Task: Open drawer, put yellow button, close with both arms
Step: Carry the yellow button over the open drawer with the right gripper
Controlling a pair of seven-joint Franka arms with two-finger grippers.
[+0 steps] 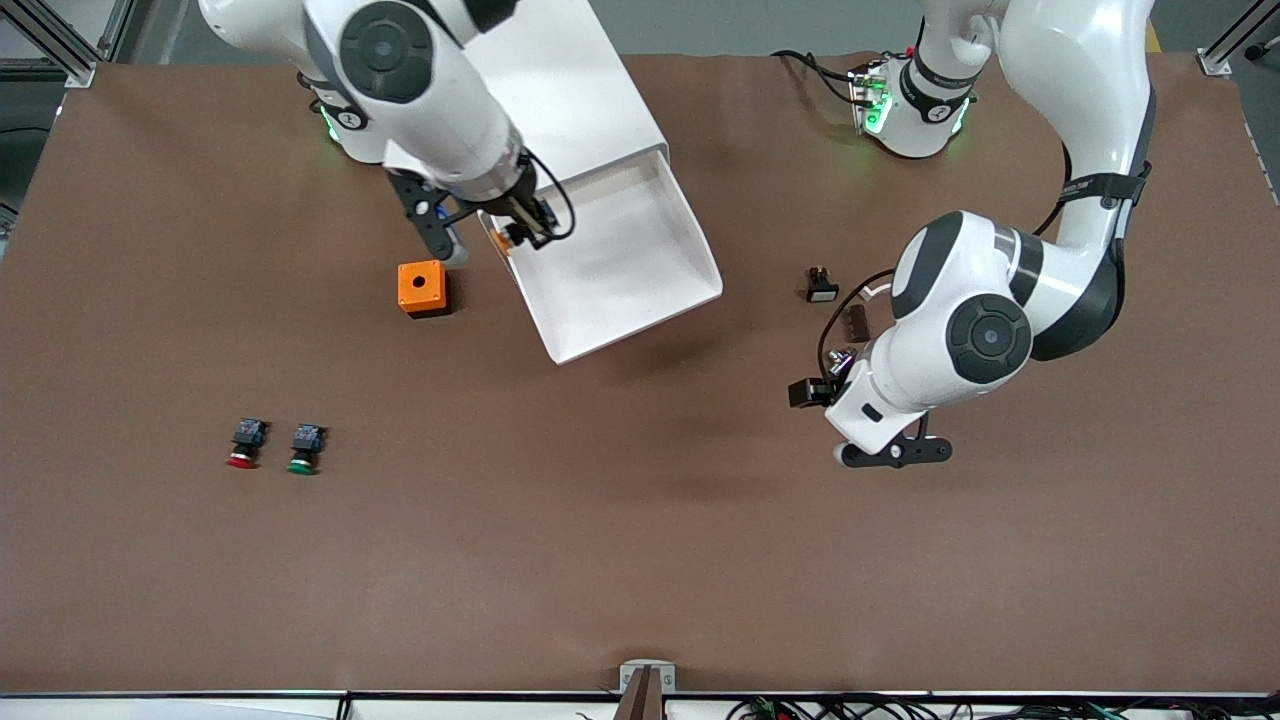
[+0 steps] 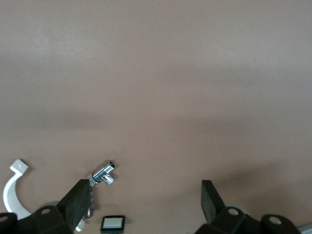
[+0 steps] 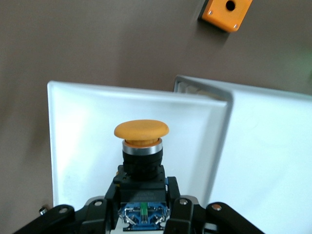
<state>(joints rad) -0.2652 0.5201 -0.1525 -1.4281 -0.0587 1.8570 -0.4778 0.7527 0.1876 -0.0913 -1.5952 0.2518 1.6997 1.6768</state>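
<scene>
The drawer point(image 1: 620, 270) stands pulled out of the white cabinet point(image 1: 570, 80) toward the front camera, and its tray is empty. My right gripper point(image 1: 515, 235) is over the drawer's edge toward the right arm's end. It is shut on the yellow button point(image 1: 503, 240). In the right wrist view the yellow button point(image 3: 141, 130) sits cap forward between the fingers of the right gripper point(image 3: 142, 187), above the white tray point(image 3: 83, 126). My left gripper point(image 1: 893, 452) hangs open and empty over bare table toward the left arm's end, its fingers point(image 2: 78, 200) wide apart.
An orange box point(image 1: 422, 288) with a hole sits beside the drawer. A red-capped button point(image 1: 242, 450) and a green-capped button point(image 1: 303, 452) lie nearer the front camera. Small parts lie near the left arm: a black switch point(image 1: 821, 285), a brown piece point(image 1: 855, 322) and a chrome fitting point(image 2: 104, 172).
</scene>
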